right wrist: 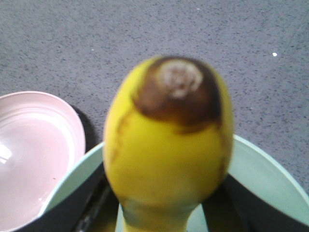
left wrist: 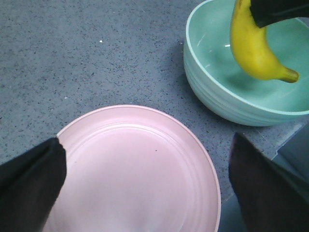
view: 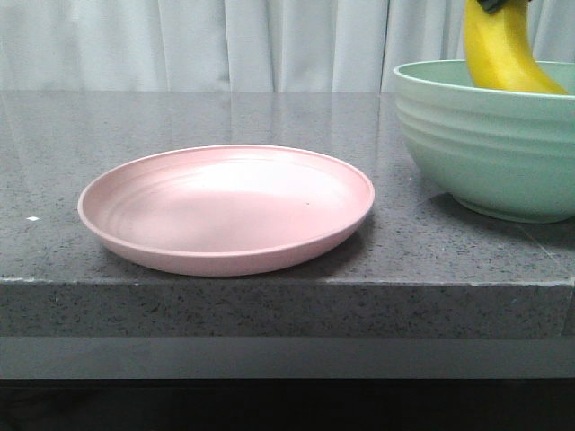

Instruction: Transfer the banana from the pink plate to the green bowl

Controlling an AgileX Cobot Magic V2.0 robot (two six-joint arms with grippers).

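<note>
Front view, right fingers [right wrist: 159,212] gripping banana [view: 503,49] upright, over green bowl [view: 485,144]

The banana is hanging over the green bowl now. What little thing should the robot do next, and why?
Probably lower it a bit more, then let go. The right tool grips the banana around its middle, and its lower tip hangs inside the green bowl, seemingly not resting on the bottom yet. The pink plate is already empty, so only the release is left.
</note>
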